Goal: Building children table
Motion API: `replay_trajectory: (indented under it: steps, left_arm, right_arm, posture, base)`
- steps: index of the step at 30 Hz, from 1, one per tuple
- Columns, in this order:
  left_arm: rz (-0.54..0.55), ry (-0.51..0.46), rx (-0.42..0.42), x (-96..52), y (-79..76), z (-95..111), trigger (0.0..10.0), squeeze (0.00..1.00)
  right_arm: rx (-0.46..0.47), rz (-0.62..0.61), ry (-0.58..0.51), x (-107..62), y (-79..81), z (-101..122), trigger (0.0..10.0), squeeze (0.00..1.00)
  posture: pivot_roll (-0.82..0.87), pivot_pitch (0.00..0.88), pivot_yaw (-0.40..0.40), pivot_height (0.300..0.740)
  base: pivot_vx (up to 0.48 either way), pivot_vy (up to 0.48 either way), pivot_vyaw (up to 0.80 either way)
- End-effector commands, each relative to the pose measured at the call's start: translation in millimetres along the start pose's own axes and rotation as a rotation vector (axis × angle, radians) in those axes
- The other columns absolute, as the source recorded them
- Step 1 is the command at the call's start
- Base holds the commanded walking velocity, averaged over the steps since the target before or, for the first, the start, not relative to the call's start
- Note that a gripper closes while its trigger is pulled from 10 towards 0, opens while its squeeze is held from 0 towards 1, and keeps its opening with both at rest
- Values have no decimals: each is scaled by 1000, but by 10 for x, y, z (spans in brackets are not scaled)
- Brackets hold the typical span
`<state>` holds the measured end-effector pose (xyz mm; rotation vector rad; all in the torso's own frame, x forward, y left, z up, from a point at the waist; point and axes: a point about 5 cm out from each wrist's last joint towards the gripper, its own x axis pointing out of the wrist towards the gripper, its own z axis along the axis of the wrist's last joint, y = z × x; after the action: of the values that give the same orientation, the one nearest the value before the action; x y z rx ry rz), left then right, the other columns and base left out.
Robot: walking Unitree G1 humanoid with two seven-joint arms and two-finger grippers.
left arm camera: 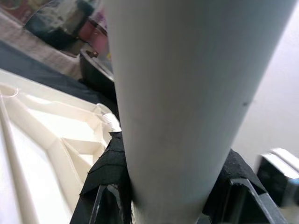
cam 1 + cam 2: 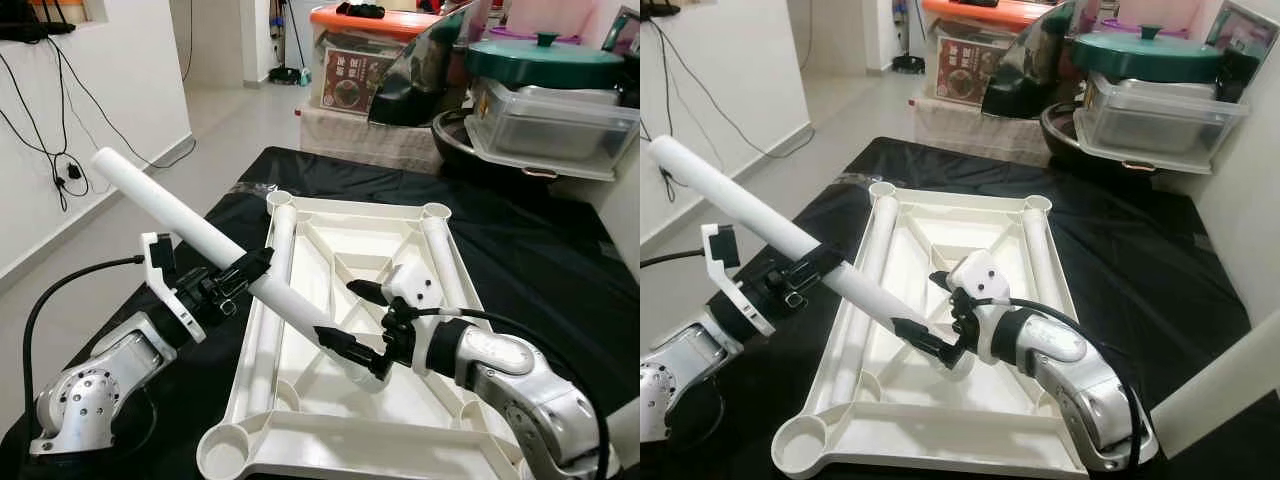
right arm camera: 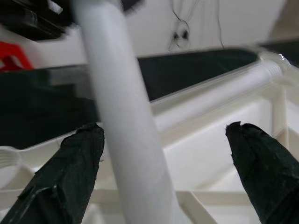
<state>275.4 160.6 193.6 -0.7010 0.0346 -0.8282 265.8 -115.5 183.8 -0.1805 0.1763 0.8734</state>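
An upturned white plastic tabletop (image 2: pixel 350 432) lies on a black cloth. My left gripper (image 2: pixel 250 270) is shut on a long white table leg (image 2: pixel 180 215), which slants up toward the left. The leg's lower end hangs over the middle of the tabletop's underside. My right gripper (image 2: pixel 360 320) is open there, one finger on either side of that lower end. In the right wrist view the leg (image 3: pixel 121 121) runs between the black fingers (image 3: pixel 70 172), closer to one of them. In the left wrist view the leg (image 1: pixel 187 93) sits clamped between the pads (image 1: pixel 107 172). Two more white tubes (image 2: pixel 445 260) lie along the tabletop's long sides.
A round corner socket (image 2: pixel 225 450) sits at the tabletop's near left. Behind the table stand storage boxes (image 2: pixel 360 60), a green lidded pot (image 2: pixel 545 55) and a clear tub (image 2: pixel 550 125). A white wall with hanging cables (image 2: pixel 65 170) and bare floor lie to the left.
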Motion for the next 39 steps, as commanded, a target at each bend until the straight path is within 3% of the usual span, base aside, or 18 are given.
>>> replay_trajectory:
  steps: [1, 3, 14, 22, 24, 25, 26, 27, 39]
  left_arm:
    - [-48, 7, 19, 84, -60, -11, 10000, 0]
    - [-76, 29, 48, 159, -95, -27, 10000, 0]
    - [-86, 61, 81, 195, -79, -111, 10000, 0]
    - [-143, 60, 90, 341, -139, -110, 10000, 0]
    - [-158, 55, 89, 392, -155, -108, 10000, 0]
    - [-169, 53, 88, 432, -168, -115, 10000, 0]
    - [-169, 53, 88, 432, -168, -115, 10000, 0]
    - [-186, 53, 86, 470, -195, -132, 10000, 0]
    - [-173, 85, 140, 471, -192, -219, 10000, 0]
  right_arm:
    - [1, -23, 37, 83, -11, -14, 10000, 0]
    - [4, -23, 61, 202, 10, 14, 10000, 0]
    - [31, 76, 129, 206, 183, -46, 10000, 0]
    - [32, 109, 199, 360, 295, -185, 10000, 0]
    - [35, 120, 201, 406, 324, -190, 9608, 0]
    - [35, 126, 199, 438, 339, -185, 6000, 0]
    - [35, 126, 199, 438, 339, -185, 6000, 0]
    - [37, 120, 191, 461, 335, -174, 0, 0]
    - [56, 89, 177, 388, 292, -176, 0, 0]
  posture:
    - [70, 0, -69, 740]
    - [74, 0, -74, 740]
    - [60, 0, -73, 740]
    - [68, 0, -74, 740]
    - [72, 0, -76, 740]
    - [72, 0, -76, 740]
    - [72, 0, -76, 740]
    - [72, 0, -77, 740]
    - [59, 0, -74, 740]
  base:
    - [0, 0, 0]
    - [0, 0, 0]
    - [0, 0, 0]
    - [0, 0, 0]
    - [0, 0, 0]
    - [0, 0, 0]
    - [0, 0, 0]
    - [0, 0, 0]
    - [0, 0, 0]
